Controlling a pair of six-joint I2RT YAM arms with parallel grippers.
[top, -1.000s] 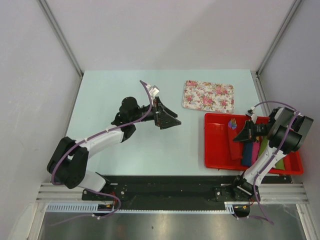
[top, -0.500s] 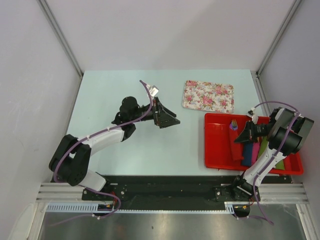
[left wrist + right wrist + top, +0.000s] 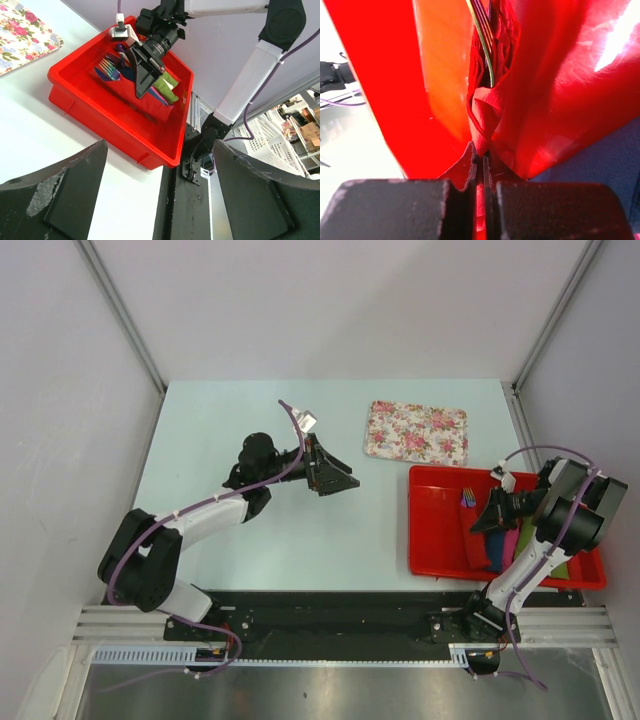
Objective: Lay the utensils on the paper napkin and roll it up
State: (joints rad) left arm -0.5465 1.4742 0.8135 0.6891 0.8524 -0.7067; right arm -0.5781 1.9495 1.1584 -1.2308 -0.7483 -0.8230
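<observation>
**Desk:** Overhead: who holds what?

**Arms:** My right gripper (image 3: pixel 476 526) reaches into the shallow red plastic tray (image 3: pixel 420 550) at the table's right side. Its jaws are pinched shut on the thin bright red paper napkin (image 3: pixel 476 552). The slim purple-blue metal utensils (image 3: pixel 466 498) lie at the napkin's far end, just past the pinch. My left gripper (image 3: pixel 340 478) hangs spread wide and empty over the pale green table (image 3: pixel 260 540), well apart from the tray. The open table between us is room for rolling. The floral-patterned mat (image 3: pixel 415 432) lies just beyond the tray.

**Desk:** From the left wrist?

**Arms:** My left fingers (image 3: pixel 65 195) frame the tray's near wall. A blue napkin roll (image 3: pixel 167 86) lies just beside the napkin, close enough to snag.

**Desk:** And the right wrist?

**Arms:** A crumpled fold of napkin runs between my closed pads (image 3: pixel 395 210), with the utensils' tines just above it. I judge the grip is meant to carry paper and cutlery out together, and the tray wall must be cleared first.
</observation>
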